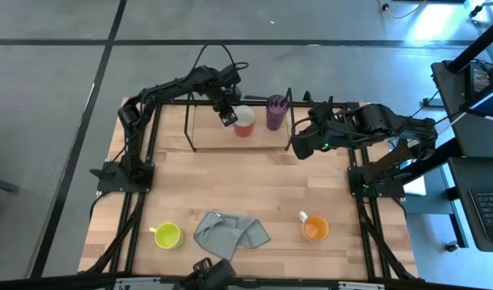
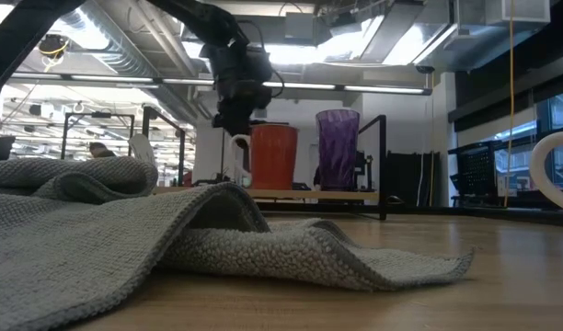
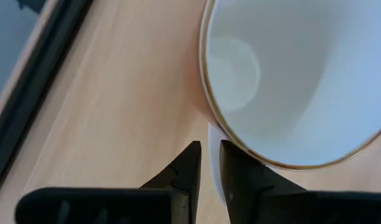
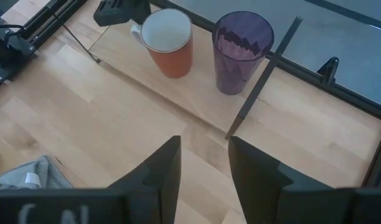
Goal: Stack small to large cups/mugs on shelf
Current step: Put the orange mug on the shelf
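Note:
A mug, red outside and white inside [image 1: 244, 122], stands on the wooden base of the black wire shelf [image 1: 210, 133] at the table's far side. The purple tumbler [image 1: 276, 111] stands right of it on the same base. My left gripper [image 1: 228, 115] is at the mug's white handle, its fingers almost together. My right gripper [image 1: 299, 149] is open and empty, just near of the shelf's right end. The yellow-green mug [image 1: 167, 235] and the orange mug [image 1: 314, 229] stand on the table near its front edge. My left gripper comes from above, pointing down, at the mug's white handle [image 3: 213, 134], on the mug's left side. A strip of the handle shows in the narrow gap between the two fingertips [image 3: 192, 155]. The mug stands upright with its bottom on the shelf's base [image 2: 309, 195].
A crumpled grey cloth [image 1: 230, 232] lies between the two front mugs and fills the front of the low view [image 2: 171, 230]. Black frame rails [image 1: 142, 161] run along the table's left and right sides. Bare wood [image 1: 246, 181] lies between the shelf and the cloth.

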Controlling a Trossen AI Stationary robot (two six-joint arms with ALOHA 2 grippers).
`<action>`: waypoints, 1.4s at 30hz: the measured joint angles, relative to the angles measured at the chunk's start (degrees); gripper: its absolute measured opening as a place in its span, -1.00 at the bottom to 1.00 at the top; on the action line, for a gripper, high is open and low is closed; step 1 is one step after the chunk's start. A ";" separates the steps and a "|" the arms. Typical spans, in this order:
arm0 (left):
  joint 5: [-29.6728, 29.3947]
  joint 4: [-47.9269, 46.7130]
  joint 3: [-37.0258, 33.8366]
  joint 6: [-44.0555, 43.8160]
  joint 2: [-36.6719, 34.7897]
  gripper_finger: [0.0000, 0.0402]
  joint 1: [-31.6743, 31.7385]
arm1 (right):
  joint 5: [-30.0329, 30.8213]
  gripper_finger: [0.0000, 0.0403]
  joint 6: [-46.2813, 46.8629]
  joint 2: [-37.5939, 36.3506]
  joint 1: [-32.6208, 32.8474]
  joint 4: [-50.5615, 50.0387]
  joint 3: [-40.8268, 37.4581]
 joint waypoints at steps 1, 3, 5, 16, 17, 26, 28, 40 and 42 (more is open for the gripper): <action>0.01 0.93 0.00 -0.25 0.00 -0.74 -0.19 | 0.00 -0.33 0.01 0.00 0.00 0.00 0.00; 0.05 2.04 0.00 -0.64 0.00 -0.74 -0.49 | 0.00 -0.33 0.05 0.00 0.00 0.00 0.00; 0.14 2.37 0.00 -1.35 0.00 -0.74 -0.82 | 0.00 -0.33 0.05 0.00 0.00 0.01 0.00; -0.21 2.53 0.00 -1.00 0.00 -0.74 -0.66 | -3.70 -0.33 1.73 0.02 0.04 0.18 0.00; -0.28 2.53 0.00 -0.63 0.00 -0.74 -0.28 | -4.91 -0.33 1.82 0.16 0.14 0.58 0.00; 0.91 2.51 0.00 3.89 0.00 -0.74 4.44 | -12.31 -0.70 0.83 5.57 0.37 9.13 0.00; 2.35 2.41 0.00 5.00 0.00 -0.74 5.31 | -14.08 -0.87 0.64 7.35 -0.50 9.40 -0.06; 9.26 1.37 0.00 11.04 -0.02 -0.74 7.15 | -22.35 -0.98 -4.54 14.03 -10.77 14.73 -0.08; 9.30 1.90 0.00 11.13 -0.02 -0.74 7.15 | -24.80 -0.98 -6.06 15.49 -12.62 16.35 -0.07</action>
